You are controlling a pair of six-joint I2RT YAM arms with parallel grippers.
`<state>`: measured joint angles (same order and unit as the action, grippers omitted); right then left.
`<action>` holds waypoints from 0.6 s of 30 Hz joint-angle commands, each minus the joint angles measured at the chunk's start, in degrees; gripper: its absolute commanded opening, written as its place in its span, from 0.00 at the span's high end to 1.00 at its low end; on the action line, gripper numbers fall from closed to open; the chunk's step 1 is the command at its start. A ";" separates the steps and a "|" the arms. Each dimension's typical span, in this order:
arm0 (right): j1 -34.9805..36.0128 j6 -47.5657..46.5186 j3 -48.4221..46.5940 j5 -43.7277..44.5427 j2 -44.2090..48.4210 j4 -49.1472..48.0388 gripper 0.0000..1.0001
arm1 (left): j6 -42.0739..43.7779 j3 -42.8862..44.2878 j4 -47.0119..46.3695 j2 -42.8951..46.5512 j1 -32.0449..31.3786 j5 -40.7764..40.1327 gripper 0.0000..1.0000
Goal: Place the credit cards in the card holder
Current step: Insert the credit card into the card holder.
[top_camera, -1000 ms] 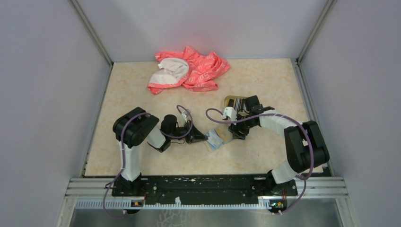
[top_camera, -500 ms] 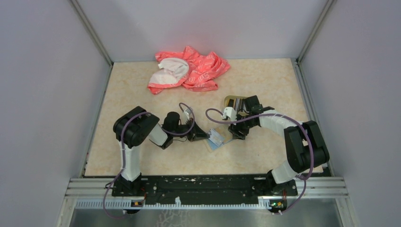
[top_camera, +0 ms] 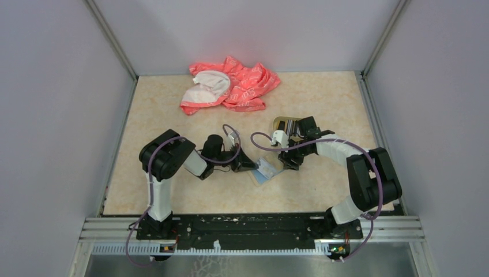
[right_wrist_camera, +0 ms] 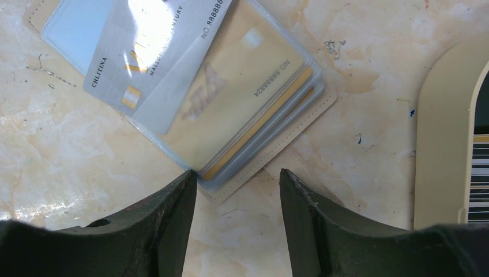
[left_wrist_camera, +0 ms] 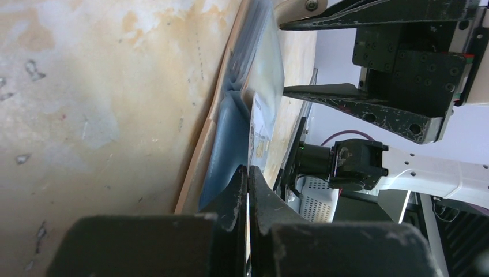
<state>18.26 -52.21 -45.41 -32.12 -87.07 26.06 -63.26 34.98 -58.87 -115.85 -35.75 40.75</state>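
Left pincer: clamps fully shut on the back edge of one credit card, which looks thin and edge-on from the left wrist. Aims it toward 3 o'clock, into the card holder.

Card holder: lies open and flat near the centre of the table, between the two pincers. Shows clear sleeves over beige lining. Takes a silver card part-way into one sleeve, probably the one held at left, with most of its length outside the plastic.

Right pincer: stands about half open and grips nothing. Straddles the holder's near corner from the 3 o'clock side. Cannot tell whether the tips press the flap down.

At 1 o'clock of the holder: a tan tray with more striped cards in it. At 12 o'clock, well apart: a pink cloth.

Handling, by judgement: card light, stiff and slick, so best pinched at the short back edge to leave the leading edge free. Holder soft and light, likely to slide or buckle under a push, so best pinned at the edge opposite the sleeve mouth.
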 commanded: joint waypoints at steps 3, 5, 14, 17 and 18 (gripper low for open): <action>0.73 0.66 -0.66 -0.31 2.07 -2.60 0.45 | 0.68 1.24 6.54 0.56 -0.33 1.73 1.00; 0.72 0.61 -0.58 -0.31 2.21 -2.68 0.45 | 0.73 2.15 8.53 0.47 -0.36 1.82 1.00; 0.74 0.61 -0.47 -0.58 2.71 -2.93 0.45 | 1.50 4.76 14.57 0.45 -0.21 1.00 1.00; 0.72 0.61 -0.47 -0.66 2.81 -2.88 0.45 | 1.67 5.66 15.58 0.41 -0.25 1.08 1.00; 0.72 0.61 -0.47 -0.73 2.85 -2.82 0.45 | 1.81 6.19 16.01 0.37 -0.21 1.09 1.00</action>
<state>18.26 -52.21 -45.41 -31.90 -86.39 25.34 -63.22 39.48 -47.07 -115.83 -35.75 42.35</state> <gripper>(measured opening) 0.549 0.007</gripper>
